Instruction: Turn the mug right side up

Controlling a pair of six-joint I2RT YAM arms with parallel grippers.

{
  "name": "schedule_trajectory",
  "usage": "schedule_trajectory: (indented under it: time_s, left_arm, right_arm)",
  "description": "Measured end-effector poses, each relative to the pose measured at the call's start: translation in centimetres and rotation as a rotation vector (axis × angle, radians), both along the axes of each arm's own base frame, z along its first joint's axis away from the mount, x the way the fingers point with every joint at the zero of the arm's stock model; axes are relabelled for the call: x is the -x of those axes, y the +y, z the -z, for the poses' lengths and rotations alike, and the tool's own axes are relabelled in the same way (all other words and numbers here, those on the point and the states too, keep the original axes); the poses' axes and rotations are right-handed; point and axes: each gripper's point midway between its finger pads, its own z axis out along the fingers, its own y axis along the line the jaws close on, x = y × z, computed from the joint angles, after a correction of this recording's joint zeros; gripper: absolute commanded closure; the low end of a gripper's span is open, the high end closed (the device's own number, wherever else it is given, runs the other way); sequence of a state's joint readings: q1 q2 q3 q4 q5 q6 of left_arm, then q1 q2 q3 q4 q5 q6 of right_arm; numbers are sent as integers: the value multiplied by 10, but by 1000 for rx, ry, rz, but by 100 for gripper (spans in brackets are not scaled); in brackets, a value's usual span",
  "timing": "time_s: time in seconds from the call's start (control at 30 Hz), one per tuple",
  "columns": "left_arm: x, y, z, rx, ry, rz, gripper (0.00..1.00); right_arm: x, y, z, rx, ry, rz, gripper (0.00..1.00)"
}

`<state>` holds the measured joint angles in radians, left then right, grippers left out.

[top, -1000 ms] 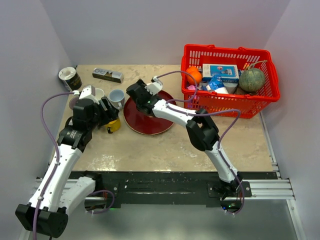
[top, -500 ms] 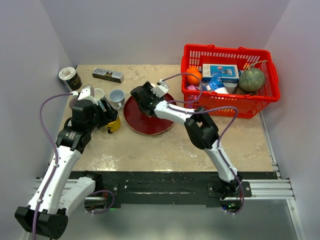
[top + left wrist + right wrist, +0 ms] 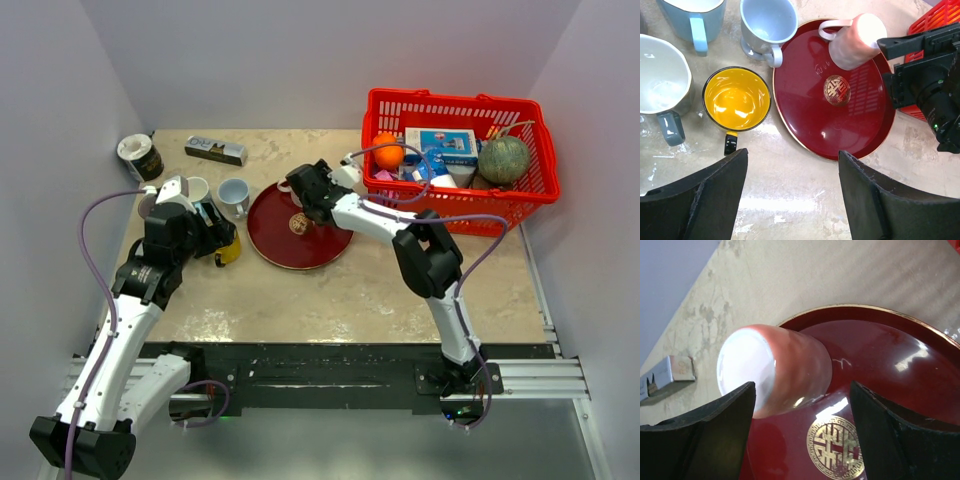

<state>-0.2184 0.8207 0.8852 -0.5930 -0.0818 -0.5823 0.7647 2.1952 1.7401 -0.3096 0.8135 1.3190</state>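
The pink mug stands upside down on the far edge of the dark red plate, with its pale base turned up and its mouth down on the plate. Its handle points to the left, toward the other mugs. The right gripper is at this mug with its jaws wide apart. In the right wrist view the mug sits just ahead of the gap between the two fingers, and neither finger presses on its wall. In the left wrist view one finger tip is just beside the upturned base, but I cannot tell if it touches. The left gripper hangs above the stone-patterned table, at the near-left side of the plate. Its jaws are open too, and nothing is between them. Below it and to the left, a yellow mug with a black handle stands right side up, just beside the plate rim. Behind it are a light grey mug, a blue mug and a white mug with a grey handle, all with the mouth up. At the far right of the table there is a red basket. It holds a green melon, an orange and some packages.
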Motion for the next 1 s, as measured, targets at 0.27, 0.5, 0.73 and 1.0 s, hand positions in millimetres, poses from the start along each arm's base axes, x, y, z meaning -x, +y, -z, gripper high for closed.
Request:
schedule_trajectory:
  time_s: [0.27,0.5,0.73,1.0]
  left_arm:
    - [1,0,4,-2,8,0,22]
    - [2,0,6,-2,10,0,22]
    - [3,1,4,0,2,0,22]
    - [3,1,3,0,-1,0,22]
  right_arm:
    - [11,0,7,18,52,-66,26]
    - [21,3,-4,17,68,-145,34]
    - [23,9,-28,-3,32,-186,27]
    - [3,18,-28,10,36,-182,13]
